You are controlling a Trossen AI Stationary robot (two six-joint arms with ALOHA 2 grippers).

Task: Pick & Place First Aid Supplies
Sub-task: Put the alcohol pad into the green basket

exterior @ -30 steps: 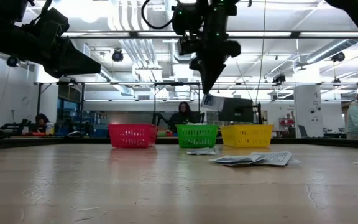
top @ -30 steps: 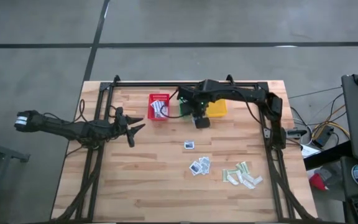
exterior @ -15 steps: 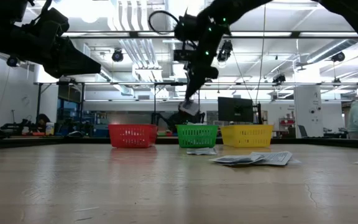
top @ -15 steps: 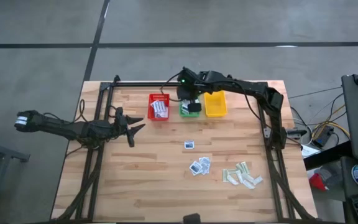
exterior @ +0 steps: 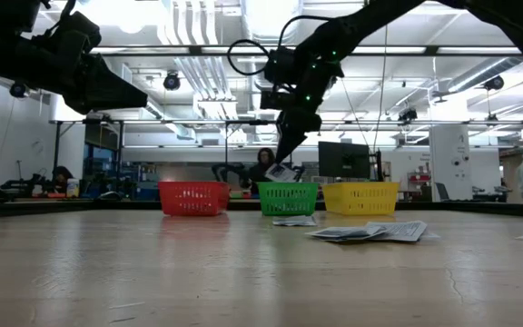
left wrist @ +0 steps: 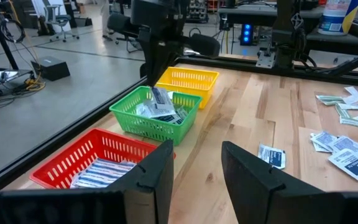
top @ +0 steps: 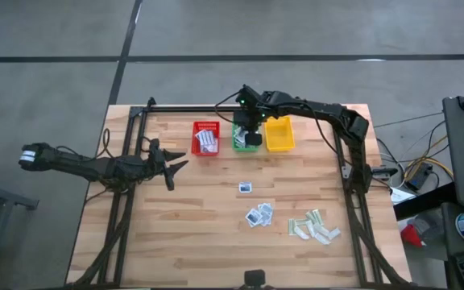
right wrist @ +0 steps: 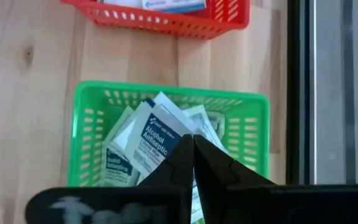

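a: the left gripper (top: pixel 170 163) hangs over the worktop (top: pixel 192 234) at about nine o'clock, its two fingers spread apart with nothing between them.

b: and past it?

a: at roughly eleven o'clock the red basket (top: pixel 206 138) holds oblong white packets with blue stripes (left wrist: pixel 98 173). just beside it, at twelve, is the green basket (right wrist: pixel 92 130), already carrying several small square packets.

b: where is the right gripper?

a: the right gripper (right wrist: pixel 193 142) is directly above the green basket, fingers pressed together on a white-blue alcohol antiseptic packet (right wrist: pixel 157 140), which dangles just over the basket's rim in the low view.

b: further right?

a: the yellow basket (top: pixel 279 134) stands beside the green one at about one o'clock. near the worktop's middle lies a single square packet (top: pixel 246 188); toward five o'clock, a small cluster of square packets (top: pixel 258 214), then a pile of pale green-beige strips (top: pixel 314 226) well apart from the baskets.
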